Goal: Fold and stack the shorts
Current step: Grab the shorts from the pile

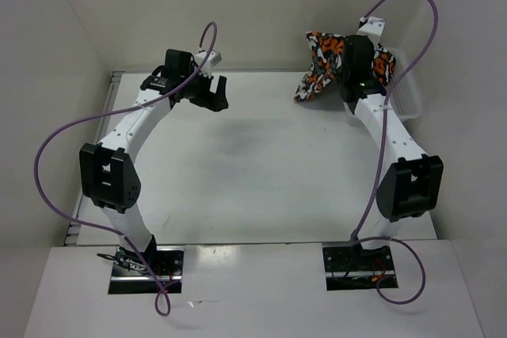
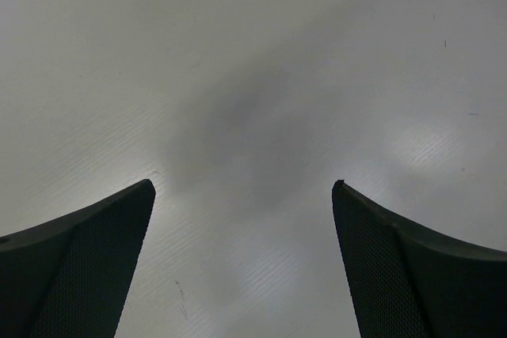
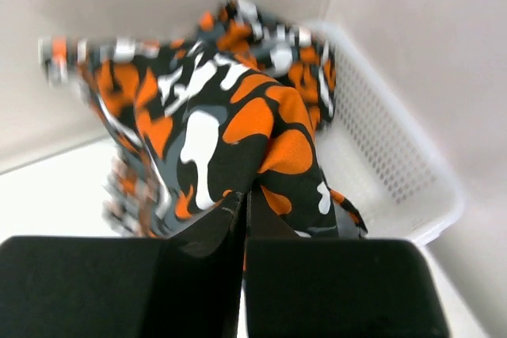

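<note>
The shorts [image 3: 238, 116], a camouflage print of orange, black, grey and white blotches, hang bunched (and partly blurred) from the right pincer [image 3: 244, 203]. Its jaws are pressed together on the fabric, up by the white mesh basket [image 3: 380, 140] at the far right corner of the bench [image 1: 253, 164]. The left arm reaches forward, its pincer [image 2: 244, 187] spread wide over the bench.
</note>
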{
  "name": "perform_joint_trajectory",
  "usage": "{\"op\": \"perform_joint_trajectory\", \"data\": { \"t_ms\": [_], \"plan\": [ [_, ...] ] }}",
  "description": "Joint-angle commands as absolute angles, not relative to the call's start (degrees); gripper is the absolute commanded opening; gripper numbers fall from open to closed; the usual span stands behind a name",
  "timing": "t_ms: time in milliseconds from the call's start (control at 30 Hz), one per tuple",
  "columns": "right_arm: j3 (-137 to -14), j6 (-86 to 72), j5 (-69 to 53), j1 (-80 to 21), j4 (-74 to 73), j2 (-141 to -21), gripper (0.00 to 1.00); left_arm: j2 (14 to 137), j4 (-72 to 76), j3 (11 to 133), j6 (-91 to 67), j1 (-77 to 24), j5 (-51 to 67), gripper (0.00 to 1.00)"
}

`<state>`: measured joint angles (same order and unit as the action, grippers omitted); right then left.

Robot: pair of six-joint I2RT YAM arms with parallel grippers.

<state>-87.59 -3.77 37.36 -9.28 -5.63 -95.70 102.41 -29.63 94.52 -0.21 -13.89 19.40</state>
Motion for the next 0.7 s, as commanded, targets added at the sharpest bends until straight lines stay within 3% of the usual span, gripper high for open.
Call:
{"op": "perform_joint_trajectory", "data": {
  "t_ms": [0, 300, 533, 667],
  "plan": [
    [-86.3, 1.6, 34.2, -9.7, -1.8, -87.4, 0.00, 99.1, -27.9, 96.6, 0.0, -13.7, 21.7, 0.99],
    [-101.1, 10.3, 8.1, -11.2, -5.6, -85.6, 0.00, 98.6, -27.3, 97.3, 0.0, -13.7, 23.3, 0.99],
    [-117.2, 26.1, 2.1, -26.0, -8.9, -91.7, 0.00, 96.9, -27.3, 96.1, 0.0, -12.0, 22.8, 0.99],
    [-125.0, 18.2, -2.7, -31.9, -16.9, -97.3, 0.00, 92.6, -27.3, 93.3, 0.0, -9.3, 22.2, 0.99]
  ]
}}
